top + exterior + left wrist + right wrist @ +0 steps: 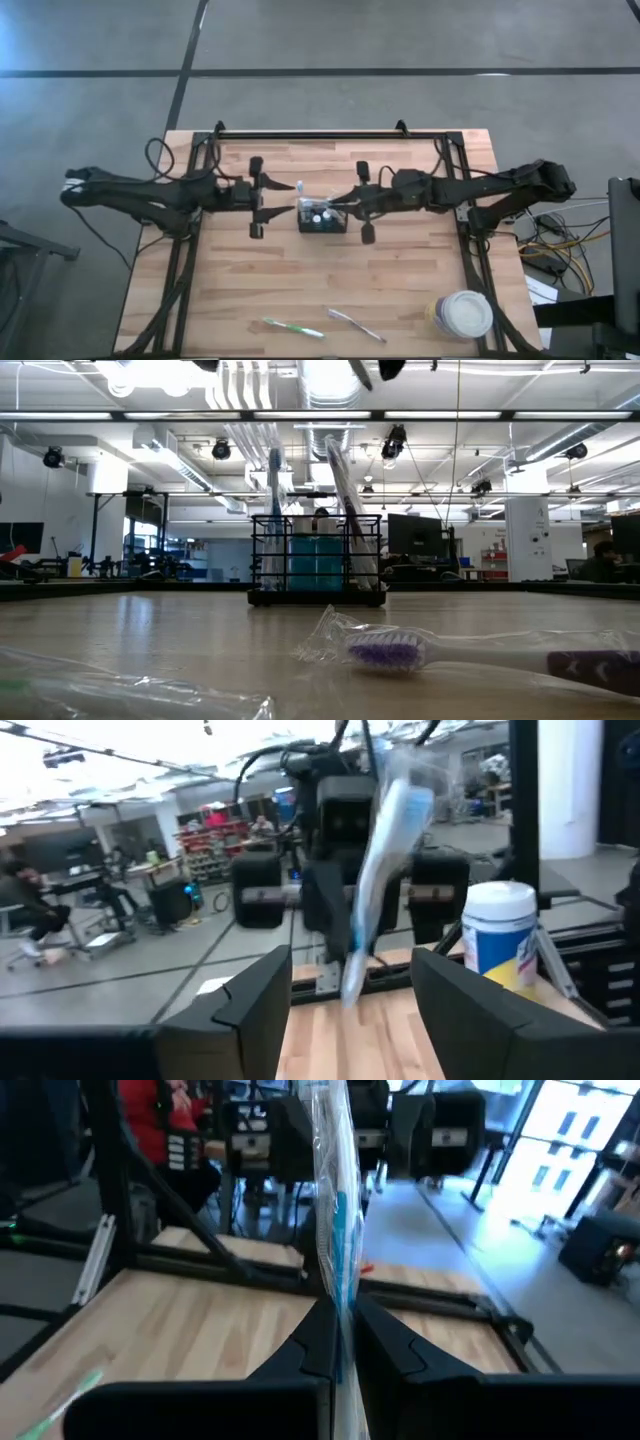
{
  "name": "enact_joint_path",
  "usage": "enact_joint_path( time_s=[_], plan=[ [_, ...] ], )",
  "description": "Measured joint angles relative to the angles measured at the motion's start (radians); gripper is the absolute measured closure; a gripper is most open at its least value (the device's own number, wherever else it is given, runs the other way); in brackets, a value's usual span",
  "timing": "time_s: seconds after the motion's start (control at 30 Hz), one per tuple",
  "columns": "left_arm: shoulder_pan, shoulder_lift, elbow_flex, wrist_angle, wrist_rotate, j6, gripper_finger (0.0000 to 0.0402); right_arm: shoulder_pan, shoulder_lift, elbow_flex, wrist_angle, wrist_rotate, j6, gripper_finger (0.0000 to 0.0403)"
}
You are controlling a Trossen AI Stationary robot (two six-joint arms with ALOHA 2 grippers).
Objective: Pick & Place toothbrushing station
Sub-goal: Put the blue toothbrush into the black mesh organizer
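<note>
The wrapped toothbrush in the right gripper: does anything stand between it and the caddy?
Nothing visible does. The right gripper is shut on the wrapped toothbrush high above the caddy at mid-table. The left gripper waits open high above the table too. The cup stands far off near the table's edge.

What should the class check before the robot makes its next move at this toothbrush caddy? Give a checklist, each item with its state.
1. Right end effector grips the wrapped toothbrush: ok, shut on it.
2. Left end effector free: ok, open and empty, high above the table.
3. Caddy upright on the table: ok in the low view.
4. Lower end of the held brush is inside the caddy: not yet.
5. All brushes loaded: not ok; the green toothbrush and the purple-bristled toothbrush lie on the table.
</note>
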Motion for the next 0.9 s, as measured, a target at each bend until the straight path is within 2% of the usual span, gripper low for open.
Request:
enact_joint_path(
  time_s=[0.23,0.57,0.73,0.9],
  plan=[
    [0.015,0.107,0.086,0.006,0.100,0.021,0.0176,-0.009,0.097,0.091,0.003,-0.003,-0.049,0.0390],
    [0.018,0.162,0.129,0.010,0.105,0.040,0.0183,-0.010,0.138,0.144,-0.003,-0.001,-0.076,0.0390],
    [0.018,0.162,0.129,0.024,0.105,0.041,0.0219,-0.010,0.137,0.139,0.026,0.001,-0.081,0.0390],
    [0.018,0.163,0.129,0.054,0.105,0.051,0.0297,-0.010,0.139,0.136,0.042,0.001,-0.082,0.0390]
  ],
)
